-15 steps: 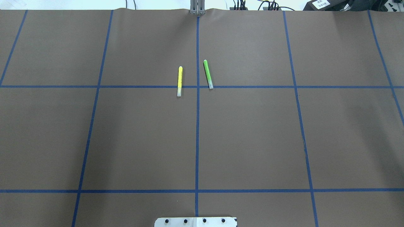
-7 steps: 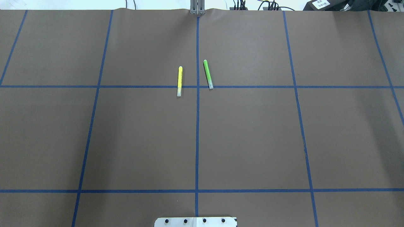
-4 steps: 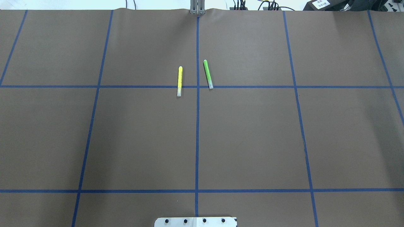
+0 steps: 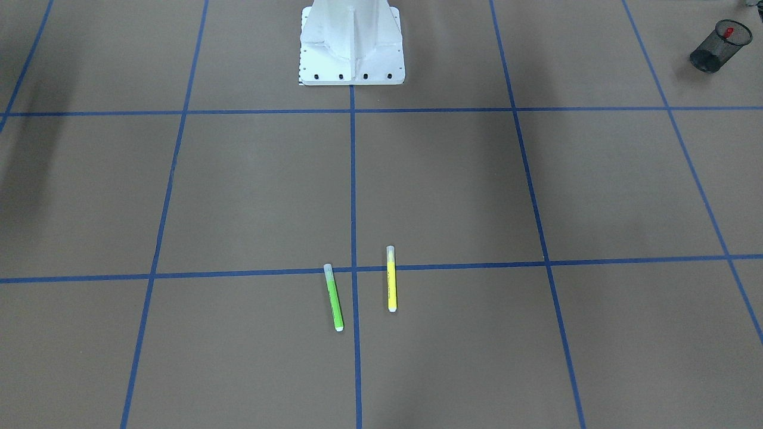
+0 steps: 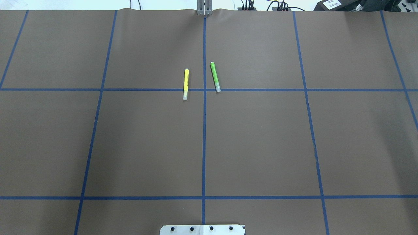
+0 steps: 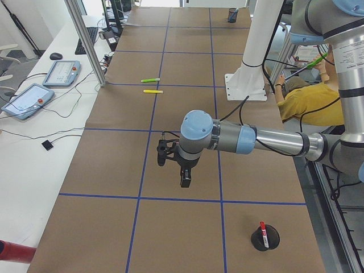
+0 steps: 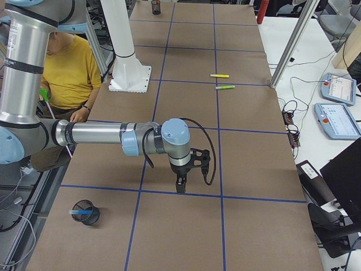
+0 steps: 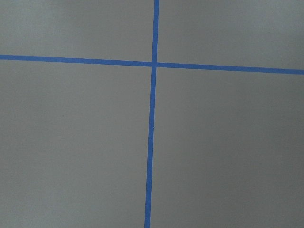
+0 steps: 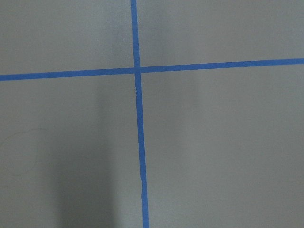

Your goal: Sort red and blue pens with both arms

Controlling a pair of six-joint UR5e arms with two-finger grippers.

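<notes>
The red pen [image 6: 263, 230] stood in a black mesh cup [image 6: 274, 240] at the end of the table [image 6: 182, 227] on the robot's left. The blue pen [image 7: 79, 212] lay tilted in a second cup [image 7: 91, 219] at the opposite end. We judged both pens to be light, stiff plastic with smooth round barrels (apt to roll or slip between narrow fingers). They seemed best pinched across the barrel, on the part standing clear of the rim. From how they sat, each colour looked already sorted.

The left gripper [image 6: 185, 181] hung over the table, well apart from the red pen. The right gripper [image 7: 180, 186] hung well apart from the blue pen. Only the side views showed them, so we could not tell whether either was spread or pressed together.

The overhead view showed neither cups nor arms, only a yellow highlighter [image 5: 185, 84] and a green highlighter [image 5: 215, 77] near the middle. The front-facing view caught the red pen's cup in one corner but not the blue pen's. Each wrist view showed only brown paper and crossing blue tape lines [image 8: 153, 142].
</notes>
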